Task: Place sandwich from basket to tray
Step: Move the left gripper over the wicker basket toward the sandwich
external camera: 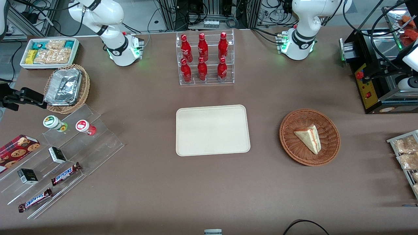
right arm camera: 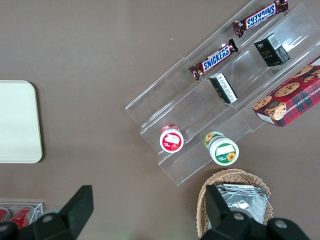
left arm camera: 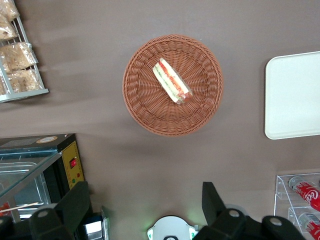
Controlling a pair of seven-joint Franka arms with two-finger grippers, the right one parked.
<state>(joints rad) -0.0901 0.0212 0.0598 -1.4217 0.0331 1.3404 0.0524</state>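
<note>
Lying in the basket (left arm camera: 172, 85), the sandwich (left arm camera: 172, 81) is found off to one side of the raised, spread hand (left arm camera: 145, 212), long axis running eleven-to-five o'clock.

Brown table (external camera: 147, 182) w/ tray (external camera: 213, 130), basket (external camera: 309, 137), bottle rack (external camera: 205, 58), snack stand (external camera: 62, 163); gripper (left arm camera: 145, 207) high above, open

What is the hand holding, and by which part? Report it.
Nothing. The hand hangs open, high above the table; the sandwich lies untouched in the basket.
</note>
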